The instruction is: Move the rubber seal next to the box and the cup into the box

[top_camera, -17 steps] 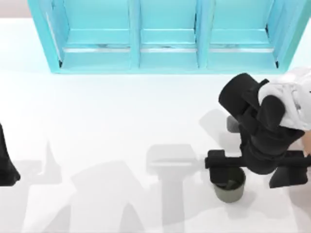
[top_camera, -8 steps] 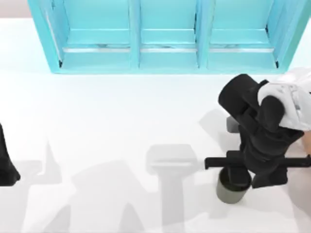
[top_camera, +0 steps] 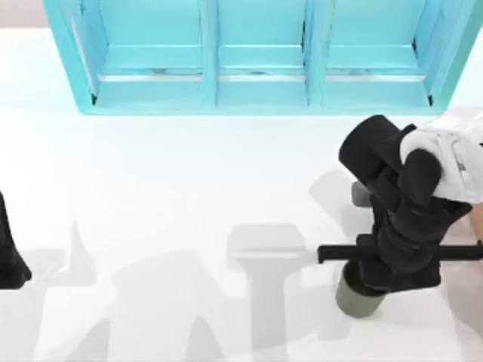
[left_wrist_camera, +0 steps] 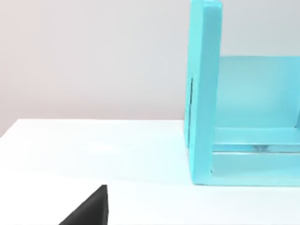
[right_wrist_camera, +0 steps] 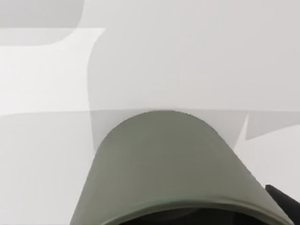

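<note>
Table's right side | cup (top_camera: 355, 300) directly beneath right end effector (top_camera: 377, 280)

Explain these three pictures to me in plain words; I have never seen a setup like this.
This is a simulated two-armed robot at a white table. One picture looks down from above; the other two come from cameras on each arm's wrist.

In the overhead picture, the right arm reaches over the right side of the table, its right gripper directly above a small olive-grey cup. Its wrist camera sees that cup from very close. Whether the cup is gripped cannot be told.

The left arm sits parked at the left edge. Its wrist camera sees the end of a turquoise shelf unit, which stands along the far side of the table.
</note>
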`<action>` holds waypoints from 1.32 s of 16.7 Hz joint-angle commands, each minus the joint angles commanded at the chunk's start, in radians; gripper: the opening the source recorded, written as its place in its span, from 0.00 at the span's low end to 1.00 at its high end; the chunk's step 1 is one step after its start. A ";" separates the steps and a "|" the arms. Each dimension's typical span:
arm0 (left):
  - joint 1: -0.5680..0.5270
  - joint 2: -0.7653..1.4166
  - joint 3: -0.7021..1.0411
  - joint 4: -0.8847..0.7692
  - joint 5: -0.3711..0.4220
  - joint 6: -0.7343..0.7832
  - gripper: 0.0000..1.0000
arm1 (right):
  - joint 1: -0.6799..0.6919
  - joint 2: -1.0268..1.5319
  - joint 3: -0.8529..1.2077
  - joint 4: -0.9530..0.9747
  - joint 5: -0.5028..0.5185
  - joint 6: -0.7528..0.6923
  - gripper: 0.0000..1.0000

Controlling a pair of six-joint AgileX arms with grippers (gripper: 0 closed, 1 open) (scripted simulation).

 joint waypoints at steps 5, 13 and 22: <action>0.000 0.000 0.000 0.000 0.000 0.000 1.00 | -0.033 -0.021 0.015 -0.040 0.002 -0.036 0.00; 0.000 0.000 0.000 0.000 0.000 0.000 1.00 | -0.316 -0.265 0.120 -0.384 0.000 -0.319 0.00; 0.000 0.000 0.000 0.000 0.000 0.000 1.00 | -0.391 -0.279 0.125 -0.394 0.003 -0.398 0.00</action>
